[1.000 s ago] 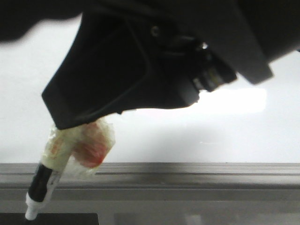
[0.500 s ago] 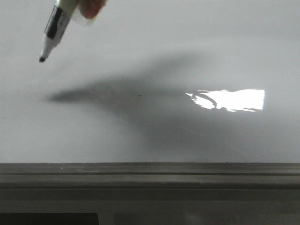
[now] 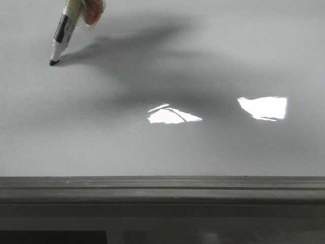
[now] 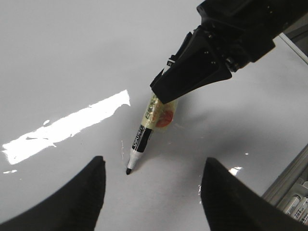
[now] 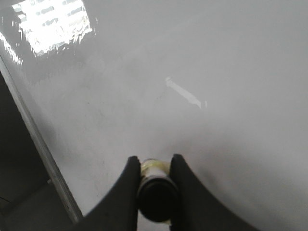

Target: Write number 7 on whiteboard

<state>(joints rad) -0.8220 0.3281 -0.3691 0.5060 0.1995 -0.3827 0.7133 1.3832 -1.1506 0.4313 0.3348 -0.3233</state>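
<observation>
The whiteboard is a glossy pale grey board filling the front view, with a dark grey ledge along its lower edge. No number 7 shows on it. My right gripper is shut on a black marker wrapped in yellowish tape. The marker shows at the upper left of the front view, its black tip at the board surface. In the left wrist view the marker points down with its tip on the whiteboard. My left gripper is open and empty, just short of the tip.
Bright rectangular light glare lies on the board at the right, another patch near the middle. The arm's shadow spreads across the upper board. Spare markers lie by the board frame in the left wrist view.
The right arm, which blocked the front view a second ago, has moved up and away. The marker tip has come down to the board at the upper left; its shadow has closed up to it.
</observation>
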